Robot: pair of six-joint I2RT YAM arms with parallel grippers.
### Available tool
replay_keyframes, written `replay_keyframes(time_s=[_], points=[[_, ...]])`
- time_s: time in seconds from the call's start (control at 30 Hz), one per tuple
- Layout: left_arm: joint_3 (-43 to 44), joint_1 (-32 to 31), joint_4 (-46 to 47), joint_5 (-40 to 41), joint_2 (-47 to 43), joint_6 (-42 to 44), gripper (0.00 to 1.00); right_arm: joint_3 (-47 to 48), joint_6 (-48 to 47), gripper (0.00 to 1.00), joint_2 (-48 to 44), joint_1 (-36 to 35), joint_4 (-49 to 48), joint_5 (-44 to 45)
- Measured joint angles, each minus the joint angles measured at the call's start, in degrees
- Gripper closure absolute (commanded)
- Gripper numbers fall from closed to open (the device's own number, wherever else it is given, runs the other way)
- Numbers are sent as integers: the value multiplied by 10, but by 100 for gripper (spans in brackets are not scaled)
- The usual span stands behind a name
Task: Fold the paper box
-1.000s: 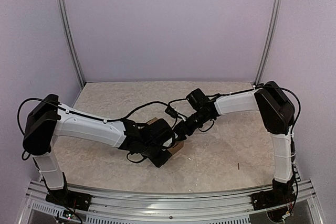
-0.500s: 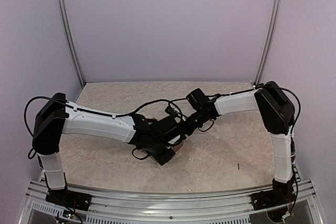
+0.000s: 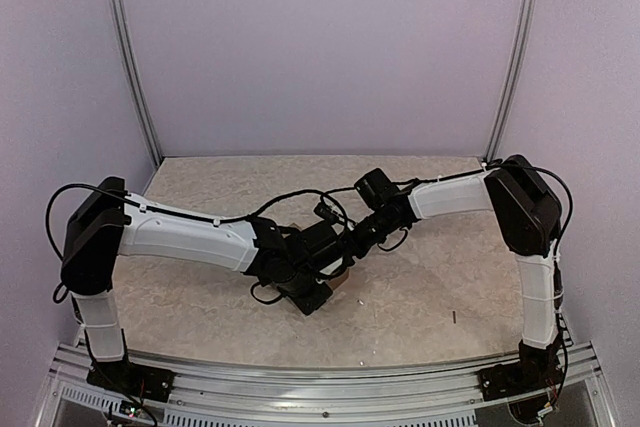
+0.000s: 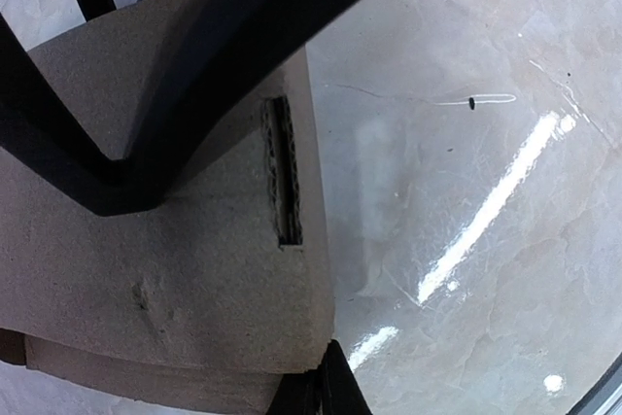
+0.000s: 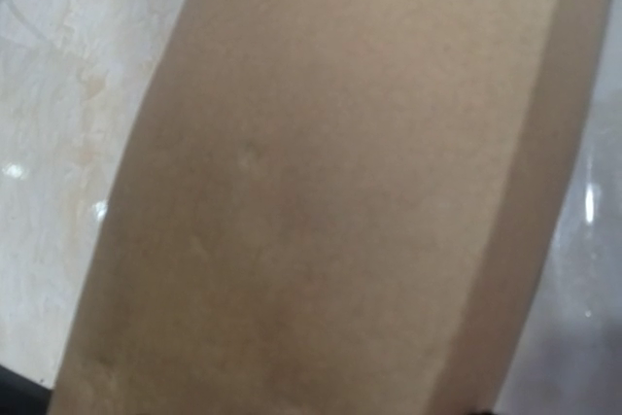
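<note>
1. The plain brown cardboard paper box (image 3: 343, 271) lay near the middle of the beige marbled tabletop (image 3: 440, 282). In the top view only a sliver of it showed under the two black end effectors.
2. In the left wrist view, a broad panel of the paper box (image 4: 194, 279) lay close under the camera. A narrow rectangular slot (image 4: 283, 172) was cut near its right edge, and a small dent (image 4: 146, 294) marked its surface. A second cardboard edge showed beneath the panel's lower border.
3. In the right wrist view, a smooth brown face of the paper box (image 5: 330, 182) filled almost the whole frame, with the tabletop (image 5: 58, 94) showing on either side.
4. The left end effector (image 3: 318, 279) reached in from the left. Its black fingers (image 4: 194, 75) lay together at the panel's lower right corner. Whether they pinched any cardboard could not be told.
5. The right end effector (image 3: 346, 247) reached in from the right and met the left one over the box. Its fingers were hidden in every view, but they were apart; whether they were gripping could not be told.
6. A small dark speck (image 3: 454, 316) lay on the tabletop, well apart from the box on the right arm's side.
7. Pale lilac walls (image 3: 320, 47) with two aluminium posts (image 3: 130, 57) enclosed the tabletop.
</note>
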State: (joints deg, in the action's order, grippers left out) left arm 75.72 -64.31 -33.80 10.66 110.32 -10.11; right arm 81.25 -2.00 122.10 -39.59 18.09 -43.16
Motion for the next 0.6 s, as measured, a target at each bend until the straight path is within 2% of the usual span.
replay_keyframes(time_s=[0.47, 0.6], points=[[-34, -2, 23, 19, -28, 0, 81, 3, -1, 32, 0, -2, 7, 2], [-36, -5, 22, 25, -44, -2, 75, 3, -4, 32, 0, -3, 10, -1]])
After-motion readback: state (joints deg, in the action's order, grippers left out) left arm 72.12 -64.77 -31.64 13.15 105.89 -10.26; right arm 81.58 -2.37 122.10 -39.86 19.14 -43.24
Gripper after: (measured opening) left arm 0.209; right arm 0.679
